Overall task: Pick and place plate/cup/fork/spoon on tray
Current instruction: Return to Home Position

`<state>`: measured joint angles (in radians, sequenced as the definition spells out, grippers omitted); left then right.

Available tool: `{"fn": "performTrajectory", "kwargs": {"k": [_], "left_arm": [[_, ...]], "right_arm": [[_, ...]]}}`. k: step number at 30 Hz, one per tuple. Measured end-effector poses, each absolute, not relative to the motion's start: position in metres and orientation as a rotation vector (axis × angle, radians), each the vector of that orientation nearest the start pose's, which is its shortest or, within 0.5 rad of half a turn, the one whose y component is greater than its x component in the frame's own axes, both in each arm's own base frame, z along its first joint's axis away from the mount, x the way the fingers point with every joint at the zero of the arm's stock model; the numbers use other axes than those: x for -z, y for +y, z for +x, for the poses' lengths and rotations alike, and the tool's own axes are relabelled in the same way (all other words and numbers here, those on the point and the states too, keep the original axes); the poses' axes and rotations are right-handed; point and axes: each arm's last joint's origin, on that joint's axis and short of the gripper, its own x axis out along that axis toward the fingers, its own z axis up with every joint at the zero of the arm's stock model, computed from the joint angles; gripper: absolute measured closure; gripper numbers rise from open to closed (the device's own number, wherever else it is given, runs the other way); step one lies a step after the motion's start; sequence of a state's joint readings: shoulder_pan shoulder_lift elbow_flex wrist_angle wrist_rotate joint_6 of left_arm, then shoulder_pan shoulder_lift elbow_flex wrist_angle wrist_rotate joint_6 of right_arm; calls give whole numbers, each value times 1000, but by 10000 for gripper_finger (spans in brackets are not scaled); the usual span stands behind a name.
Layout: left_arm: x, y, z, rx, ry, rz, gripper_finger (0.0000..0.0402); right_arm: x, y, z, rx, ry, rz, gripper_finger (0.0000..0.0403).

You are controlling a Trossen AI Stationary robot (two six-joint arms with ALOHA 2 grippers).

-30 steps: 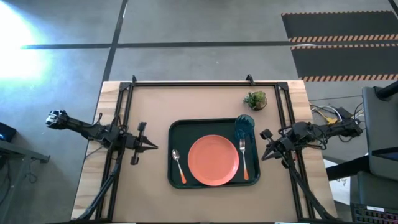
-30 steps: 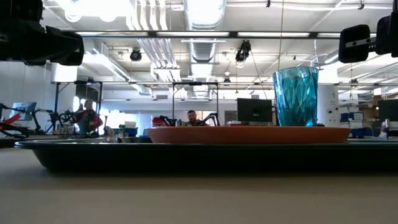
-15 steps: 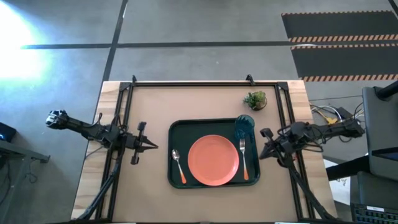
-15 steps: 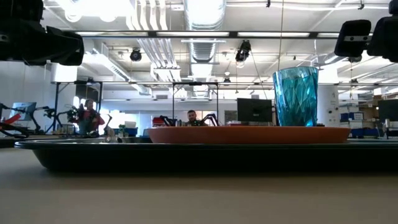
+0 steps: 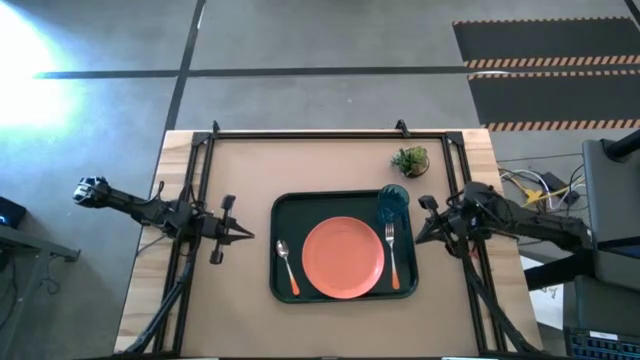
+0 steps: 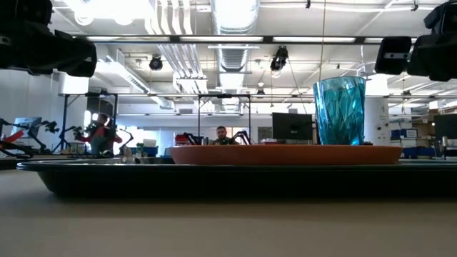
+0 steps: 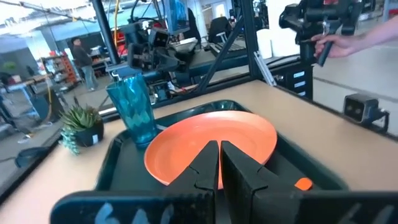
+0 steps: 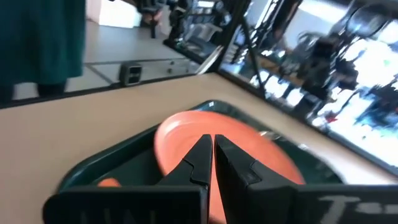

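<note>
Tray: plate, cup, fork, spoon aboard (task apparently complete); left gripper and right gripper closed, empty, flanking; only retreat needed.

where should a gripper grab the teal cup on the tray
Take the cup by its upper wall, coming straight down with fingers either side. It stands upright in the tray's far right corner, with the plate and fork close beside, so a side approach is crowded.

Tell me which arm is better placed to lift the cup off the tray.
Probably the right. The cup stands in the tray's far right corner, with the right gripper just outside that edge; the left gripper sits outside the tray's left edge.
</note>
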<state>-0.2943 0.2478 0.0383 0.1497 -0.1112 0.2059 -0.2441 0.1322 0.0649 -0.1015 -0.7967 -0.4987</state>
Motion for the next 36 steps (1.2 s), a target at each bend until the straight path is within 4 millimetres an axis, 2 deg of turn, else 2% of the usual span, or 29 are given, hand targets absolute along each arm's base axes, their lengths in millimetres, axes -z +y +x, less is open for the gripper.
{"fn": "performTrajectory", "kwargs": {"k": [5, 22, 25, 31, 36], "left_arm": [[-170, -28, 109, 150, 38, 279, 402], [-170, -28, 109, 139, 40, 282, 402], [-170, -28, 109, 140, 41, 282, 402], [-170, -28, 109, 139, 41, 282, 402], [-170, -28, 109, 140, 43, 282, 402]], "right_arm": [[-168, -10, 89, -620, 62, -310, 394], [-169, -14, 87, -628, 65, -239, 394], [-174, -14, 88, -626, 19, -275, 394], [-200, -13, 89, -611, -171, -350, 394], [-198, -8, 91, -674, -151, -275, 394]]}}
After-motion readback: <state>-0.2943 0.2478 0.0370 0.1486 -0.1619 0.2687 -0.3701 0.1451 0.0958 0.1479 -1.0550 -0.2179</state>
